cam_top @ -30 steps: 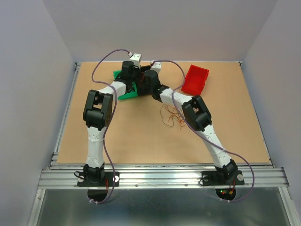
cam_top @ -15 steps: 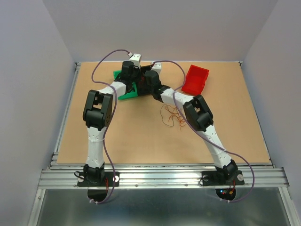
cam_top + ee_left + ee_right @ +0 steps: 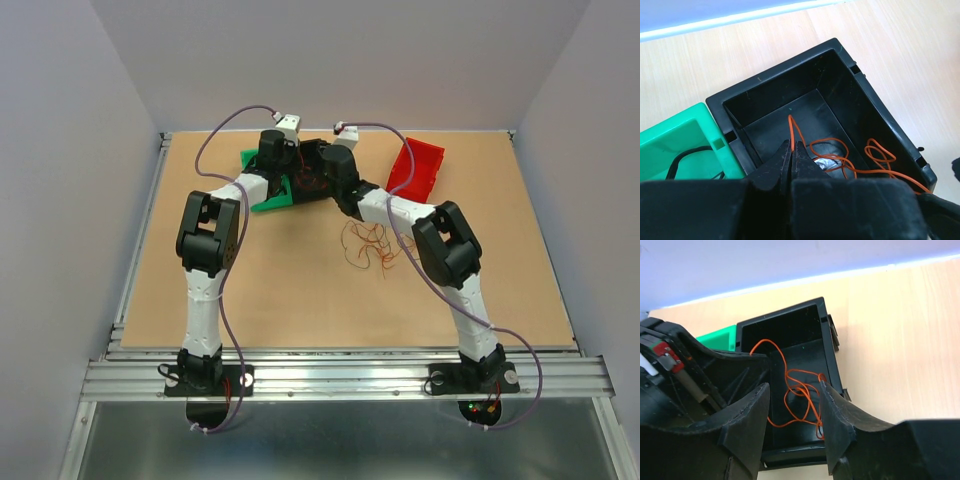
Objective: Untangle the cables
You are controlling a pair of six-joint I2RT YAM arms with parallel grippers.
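Note:
A black bin (image 3: 785, 67) holds a curly orange-red cable (image 3: 792, 131). My left gripper (image 3: 791, 145) is shut on one strand of it, well above the bin floor. My right gripper (image 3: 794, 386) is open over the same bin (image 3: 780, 317), its fingers on either side of the cable's loops (image 3: 803, 371) without gripping them. In the top view both grippers, left (image 3: 297, 178) and right (image 3: 318, 172), are apart at the back of the table and the black bin shows between them. A tangle of thin orange-red and brownish cables (image 3: 368, 245) lies on the table.
A green bin (image 3: 680, 135) touches the black bin's left side and holds a black cable (image 3: 687, 152); it also shows in the top view (image 3: 262, 198). A red bin (image 3: 415, 168) stands at the back right. The back wall is close behind the bins.
My right arm's elbow and forearm have swung to the right and its wrist has shifted to the right. The left arm has not moved.

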